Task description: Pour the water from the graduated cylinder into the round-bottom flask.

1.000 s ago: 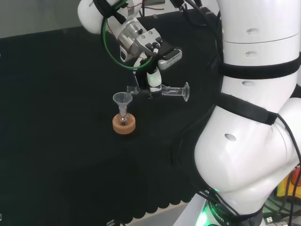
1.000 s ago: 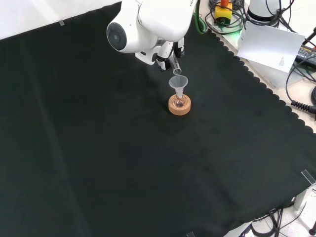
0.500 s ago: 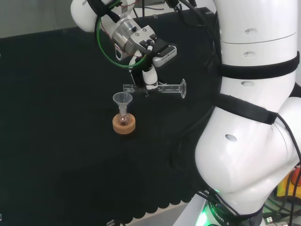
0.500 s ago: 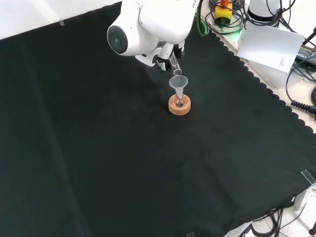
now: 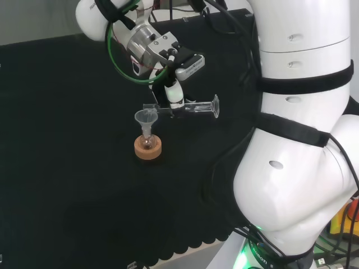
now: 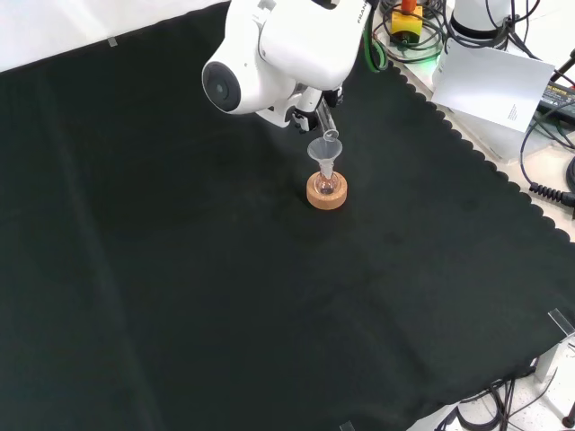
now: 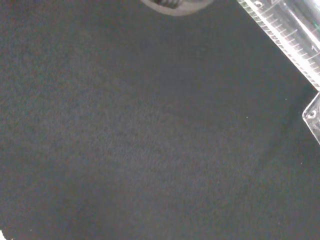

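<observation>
The hand [image 5: 174,95] is shut on a clear graduated cylinder [image 5: 193,107], held lying almost level above the cloth, its foot pointing right in the head view. Its mouth sits just over the rim of a clear funnel [image 5: 146,117] that stands in a small round-bottom flask [image 5: 147,142] on a cork ring [image 5: 148,149]. In the front view the cylinder's mouth [image 6: 331,136] hangs right at the funnel [image 6: 324,150], with the flask [image 6: 326,185] and cork ring [image 6: 325,195] below it. The wrist view has the cylinder's marked wall [image 7: 290,40] close by.
Black cloth [image 6: 225,296] covers the bench all round the flask. Its scalloped edge [image 6: 485,162] runs down the right of the front view, with a white sheet [image 6: 494,81] and cables beyond. The arm's white link [image 6: 278,54] stands over the hand in the front view.
The hand has carried the cylinder only slightly left in the head view, its mouth staying at the funnel's rim. Flask and cork ring have stayed put.
</observation>
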You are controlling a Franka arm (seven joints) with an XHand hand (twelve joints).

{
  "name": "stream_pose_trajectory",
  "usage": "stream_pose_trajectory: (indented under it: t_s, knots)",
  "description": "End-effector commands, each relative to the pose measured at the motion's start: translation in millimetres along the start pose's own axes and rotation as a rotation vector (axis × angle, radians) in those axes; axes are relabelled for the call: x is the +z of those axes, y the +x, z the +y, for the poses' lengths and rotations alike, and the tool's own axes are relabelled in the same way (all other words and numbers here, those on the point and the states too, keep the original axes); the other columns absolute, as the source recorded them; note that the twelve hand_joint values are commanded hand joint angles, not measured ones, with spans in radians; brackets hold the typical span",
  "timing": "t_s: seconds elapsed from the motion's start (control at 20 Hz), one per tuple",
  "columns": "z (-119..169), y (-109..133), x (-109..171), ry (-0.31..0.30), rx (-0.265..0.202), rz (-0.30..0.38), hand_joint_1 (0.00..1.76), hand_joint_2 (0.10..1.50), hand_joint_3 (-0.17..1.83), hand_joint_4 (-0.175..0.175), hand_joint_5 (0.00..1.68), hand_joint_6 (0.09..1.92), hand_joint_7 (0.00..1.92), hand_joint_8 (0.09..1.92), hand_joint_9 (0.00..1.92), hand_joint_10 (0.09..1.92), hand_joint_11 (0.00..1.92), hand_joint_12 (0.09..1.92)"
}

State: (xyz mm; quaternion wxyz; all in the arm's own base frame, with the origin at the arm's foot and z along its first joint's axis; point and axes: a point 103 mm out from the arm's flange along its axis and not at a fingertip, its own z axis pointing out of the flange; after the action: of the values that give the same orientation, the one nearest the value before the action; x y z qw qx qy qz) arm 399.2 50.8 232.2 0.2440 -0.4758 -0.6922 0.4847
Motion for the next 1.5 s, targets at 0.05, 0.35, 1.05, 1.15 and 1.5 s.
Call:
stream_pose_trajectory:
  t_s: [0.05,0.35,1.05,1.15,1.5]
  knots:
    - [-3,-12,8,0.013,-0.004,0.001,1.27,1.08,0.00,-0.175,1.03,0.91,1.07,0.89,1.47,0.09,1.23,0.78]
    - [-4,-15,8,0.023,-0.003,0.004,1.27,1.08,0.00,-0.175,1.03,0.91,1.07,0.89,1.48,0.09,1.23,0.78]
    - [-5,-18,9,0.049,0.005,-0.006,1.27,1.08,0.00,-0.175,1.03,0.91,1.08,0.89,1.48,0.09,1.24,0.78]
    - [-6,-18,9,0.050,0.006,-0.006,1.27,1.08,0.00,-0.175,1.03,0.91,1.08,0.89,1.48,0.09,1.24,0.78]
    - [-4,-9,3,0.063,0.025,-0.028,1.27,1.08,0.00,-0.175,1.03,0.91,1.08,0.89,1.48,0.09,1.24,0.78]
